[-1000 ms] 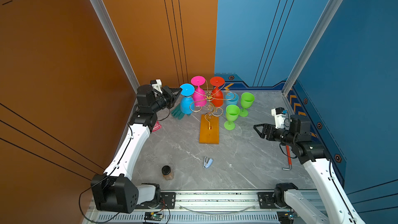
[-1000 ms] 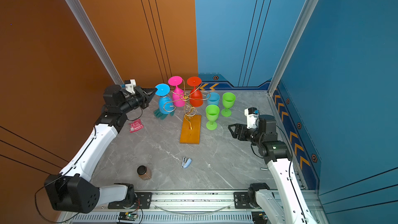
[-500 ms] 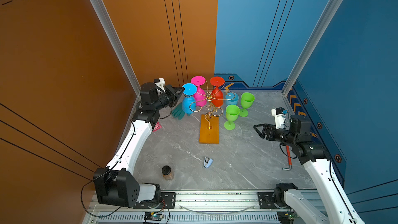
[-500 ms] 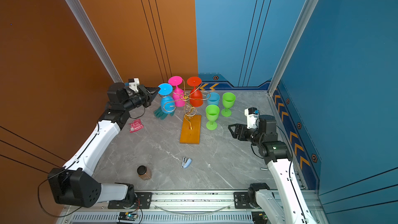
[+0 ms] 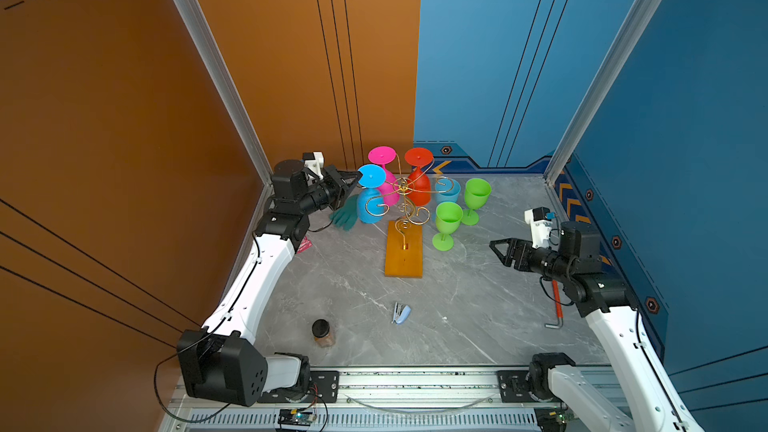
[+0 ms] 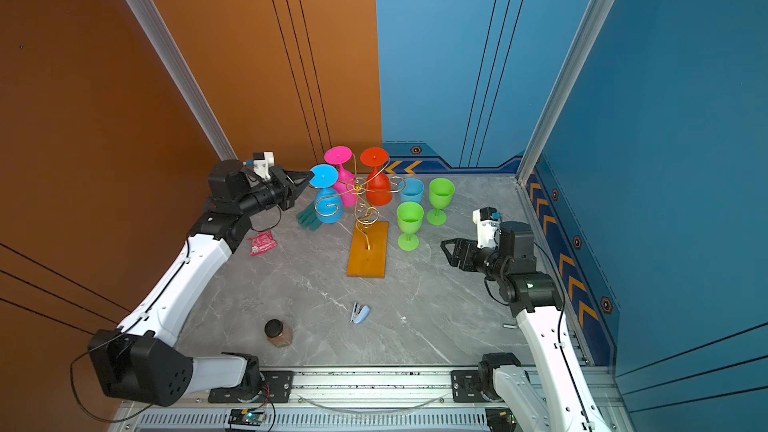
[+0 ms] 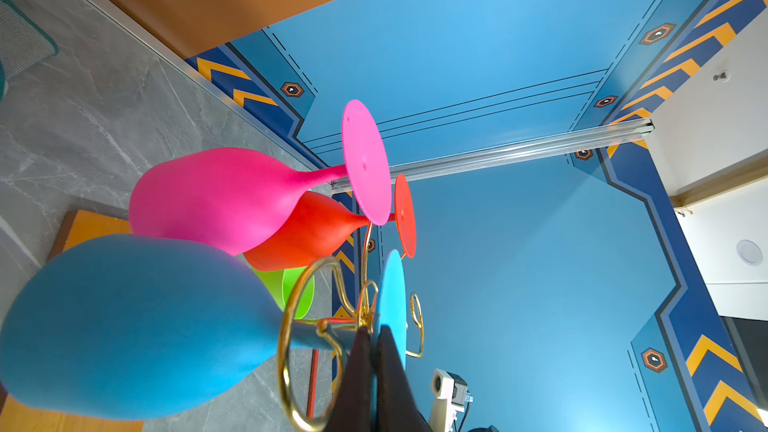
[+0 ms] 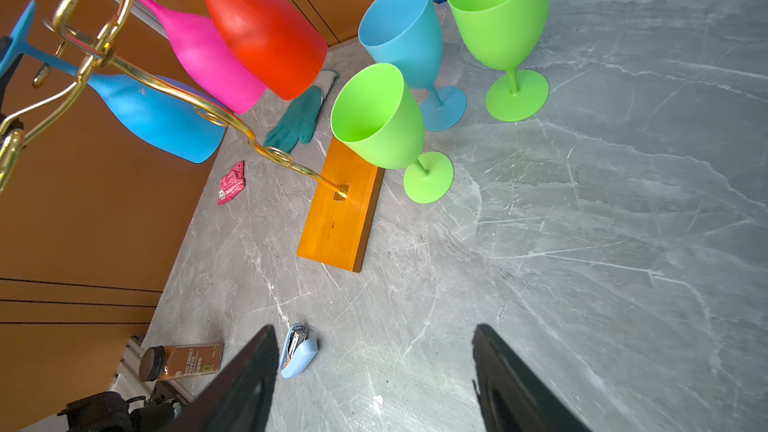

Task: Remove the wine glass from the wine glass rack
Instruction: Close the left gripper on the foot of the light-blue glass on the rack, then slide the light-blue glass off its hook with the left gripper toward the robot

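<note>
The wine glass rack (image 5: 403, 189), gold wire on an orange-brown wooden base (image 5: 404, 259), stands at the back middle in both top views. Three wine glasses hang upside down on it: blue (image 5: 370, 206) (image 6: 328, 206), pink (image 5: 386, 193) and red (image 5: 417, 191). My left gripper (image 5: 356, 178) (image 7: 374, 338) is shut on the rim of the blue wine glass's foot (image 7: 392, 297), beside a gold spiral arm (image 7: 291, 326). My right gripper (image 5: 498, 252) (image 8: 374, 328) hangs open and empty over the table, right of the rack.
Two green glasses (image 5: 449, 218) (image 5: 477, 193) and a blue one (image 5: 448, 191) stand upright right of the rack. A teal glove (image 5: 345, 214), red packet (image 6: 262, 242), stapler (image 5: 401, 312), spice jar (image 5: 323, 332) and red-handled tool (image 5: 556, 301) lie around.
The left wrist has shifted a little beside the rack, and the blue glass's foot has moved slightly right with the shut gripper. The right arm has stayed still.
</note>
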Available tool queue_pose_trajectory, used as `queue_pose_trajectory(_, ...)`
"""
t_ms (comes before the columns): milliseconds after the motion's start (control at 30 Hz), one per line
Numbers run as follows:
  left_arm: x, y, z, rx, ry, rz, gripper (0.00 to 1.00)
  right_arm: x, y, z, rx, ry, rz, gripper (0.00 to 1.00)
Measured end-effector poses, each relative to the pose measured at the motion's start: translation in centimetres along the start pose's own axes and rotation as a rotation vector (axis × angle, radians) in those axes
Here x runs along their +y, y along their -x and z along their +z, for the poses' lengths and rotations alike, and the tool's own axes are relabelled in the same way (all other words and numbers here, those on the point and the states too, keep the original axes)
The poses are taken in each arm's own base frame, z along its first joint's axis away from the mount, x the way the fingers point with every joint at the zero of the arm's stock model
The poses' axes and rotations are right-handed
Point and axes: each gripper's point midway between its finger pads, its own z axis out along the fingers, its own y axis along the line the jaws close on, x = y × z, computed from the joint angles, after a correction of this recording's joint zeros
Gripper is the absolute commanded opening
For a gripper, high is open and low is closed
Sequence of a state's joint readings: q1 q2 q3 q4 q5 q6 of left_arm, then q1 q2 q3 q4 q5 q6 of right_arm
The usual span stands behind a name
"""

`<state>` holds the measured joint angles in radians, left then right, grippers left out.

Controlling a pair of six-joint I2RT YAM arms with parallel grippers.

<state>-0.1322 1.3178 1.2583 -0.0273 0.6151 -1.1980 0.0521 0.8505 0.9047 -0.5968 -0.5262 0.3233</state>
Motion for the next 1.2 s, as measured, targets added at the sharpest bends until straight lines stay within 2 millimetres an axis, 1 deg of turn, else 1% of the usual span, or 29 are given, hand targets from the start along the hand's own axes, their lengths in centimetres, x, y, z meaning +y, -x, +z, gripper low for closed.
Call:
queue_pose_trajectory(233, -1.2, -1.2, -1.2, 0.036, -0.025, 0.011, 0.00, 0.1, -0.1, 0.0, 0.000, 0.006, 0.000, 0.75)
queue_pose_trajectory(433, 0.1, -1.6, -1.3, 0.063, -0.010, -0.011, 0.00, 0.4, -0.1, -0.1, -0.002, 0.022, 0.007, 0.75)
queue_pose_trajectory(500, 0.2, -1.7, -1.4, 0.064, -0.005, -0.014, 0.00, 0.5, -0.1, -0.2, -0.005, 0.024, 0.008, 0.75)
queue_pose_trajectory(567, 0.1, -1.8, -1.9, 0.060, -0.001, -0.015, 0.00, 0.5, 0.0, -0.3, -0.008, 0.025, 0.007, 0.75)
queue_pose_trajectory(667, -0.2, -1.8, -3.2, 0.041, -0.005, 0.003, 0.00, 0.6, -0.1, -0.3, -0.006, 0.028, 0.009, 0.75)
queue_pose_trajectory(800, -0.4, -1.4, -5.0, -0.004, -0.013, 0.013, 0.00, 0.6, -0.3, -0.2, 0.001, 0.033, 0.013, 0.76)
queue_pose_trajectory(833, -0.2, -1.2, -5.4, -0.014, -0.011, 0.013, 0.00, 0.6, -0.3, -0.2, 0.001, 0.035, 0.013, 0.77)
queue_pose_trajectory(1100, 1.2, 0.0, -6.8, -0.061, 0.005, -0.017, 0.00, 0.8, -0.5, -0.2, 0.008, 0.051, 0.015, 0.77)
queue_pose_trajectory(1200, 1.2, 0.6, -7.6, -0.091, 0.006, -0.015, 0.00, 0.9, -0.5, -0.2, 0.009, 0.055, 0.017, 0.78)
